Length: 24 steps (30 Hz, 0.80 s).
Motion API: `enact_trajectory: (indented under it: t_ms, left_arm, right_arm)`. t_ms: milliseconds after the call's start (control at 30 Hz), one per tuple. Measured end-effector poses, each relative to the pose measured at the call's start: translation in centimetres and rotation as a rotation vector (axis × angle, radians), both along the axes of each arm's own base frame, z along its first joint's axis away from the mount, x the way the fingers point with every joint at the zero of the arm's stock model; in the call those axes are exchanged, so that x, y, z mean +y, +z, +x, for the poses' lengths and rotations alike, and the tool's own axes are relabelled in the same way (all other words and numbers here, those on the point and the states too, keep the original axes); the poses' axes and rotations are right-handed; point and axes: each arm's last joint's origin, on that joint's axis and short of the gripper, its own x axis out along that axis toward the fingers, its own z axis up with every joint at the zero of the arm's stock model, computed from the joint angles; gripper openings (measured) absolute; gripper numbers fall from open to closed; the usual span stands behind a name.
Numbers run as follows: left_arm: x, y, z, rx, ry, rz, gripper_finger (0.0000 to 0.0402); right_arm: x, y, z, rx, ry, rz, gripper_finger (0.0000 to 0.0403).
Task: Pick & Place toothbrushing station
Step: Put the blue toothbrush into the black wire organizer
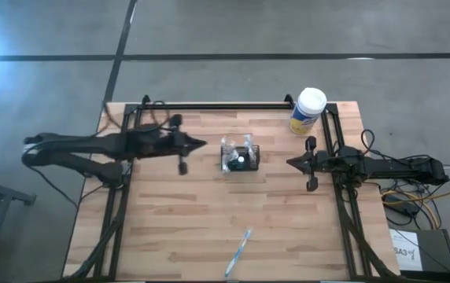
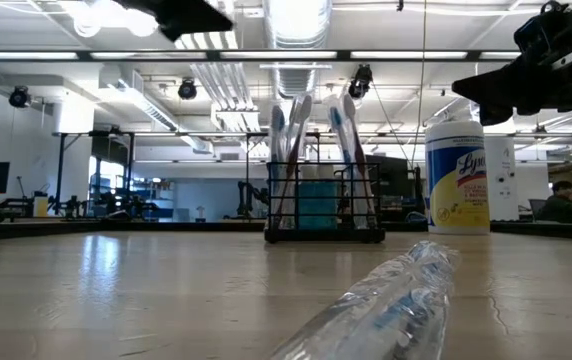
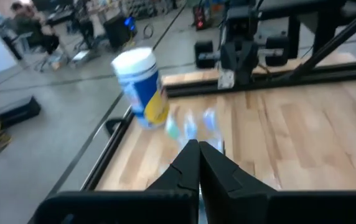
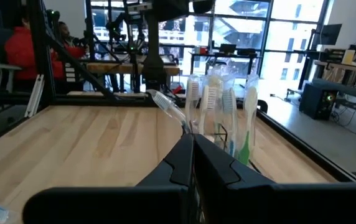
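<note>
A: Both arms hang above the table with nothing held. The left gripper (image 1: 203, 144) has its fingers pressed together, and the right gripper (image 1: 290, 163) is pinched tight too, empty.

B: And the toothbrushing station (image 1: 241, 155)? It sits mid-table between the two grippers, a black wire-mesh caddy with several wrapped toothbrushes (image 2: 338, 150) standing upright in it.

A: So most of the loading looks done. One wrapped toothbrush (image 1: 238, 253) lies flat near the table's front edge, well apart from the caddy. I'd judge that one is left to place.

B: Any writing? The wipes canister (image 2: 457, 177) at the far right corner shows "Lysol" on its yellow-and-blue label.
</note>
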Motion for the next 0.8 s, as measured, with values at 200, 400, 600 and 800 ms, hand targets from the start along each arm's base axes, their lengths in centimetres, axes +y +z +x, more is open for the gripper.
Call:
enact_trajectory:
  t_ms: [200,400,600,800]
  left_arm:
    - [-1.0,-2.4,-5.1,-0.100,-0.016,-0.061,0.0003]
    - [-1.1,-7.8,-7.3,-0.244,-0.017,-0.132,0.0002]
    - [-1.1,-10.5,-8.0,-0.270,-0.013,-0.189,0.0001]
    - [-1.1,-12.7,-8.3,-0.244,-0.007,-0.193,0.0001]
  right_arm:
    - [0.0,0.0,0.0,-0.001,0.000,0.007,0.0008]
    - [0.0,0.2,0.0,-0.023,0.001,0.038,0.0008]
    - [0.0,0.1,0.0,-0.011,0.001,0.045,0.0008]
    - [0.0,0.0,0.1,0.003,0.000,0.025,0.0008]
